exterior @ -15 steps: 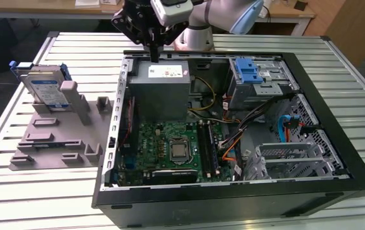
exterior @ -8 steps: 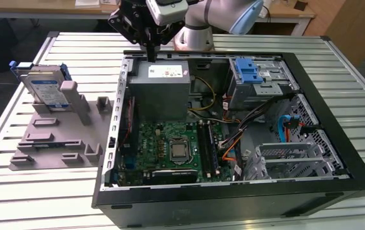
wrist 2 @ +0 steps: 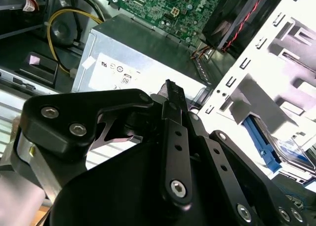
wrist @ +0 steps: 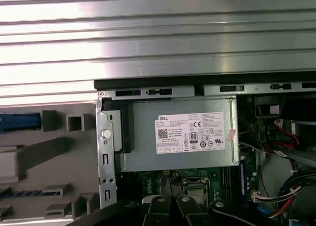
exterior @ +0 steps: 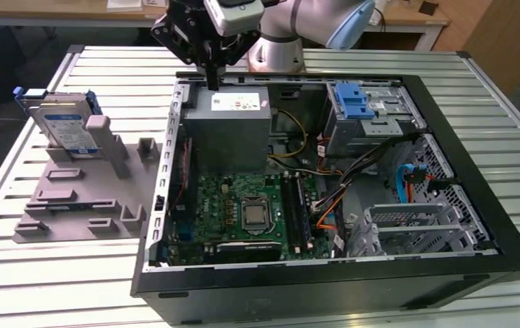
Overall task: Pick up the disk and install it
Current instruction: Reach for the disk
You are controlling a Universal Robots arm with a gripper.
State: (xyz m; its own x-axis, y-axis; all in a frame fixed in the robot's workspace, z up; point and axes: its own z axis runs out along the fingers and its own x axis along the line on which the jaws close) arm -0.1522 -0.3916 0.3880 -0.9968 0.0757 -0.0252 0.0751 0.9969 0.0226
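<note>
The flat silver disk [exterior: 65,128] with a blue-and-white label and blue plastic bracket stands upright in a grey moulded holder [exterior: 77,201] at the left of the exterior view, on the slatted metal table [exterior: 50,287]. It is well apart from the black gripper [exterior: 214,83] at the upper middle of that frame. The gripper hangs over the far edge of the open black computer case [exterior: 333,290], just above the large grey box with a white sticker [exterior: 227,130]. Its fingers are pressed together with nothing between them, as the second wrist view also shows [wrist 2: 170,90]. A silver metal cage with a blue latch [exterior: 369,109] sits in the case's upper right.
</note>
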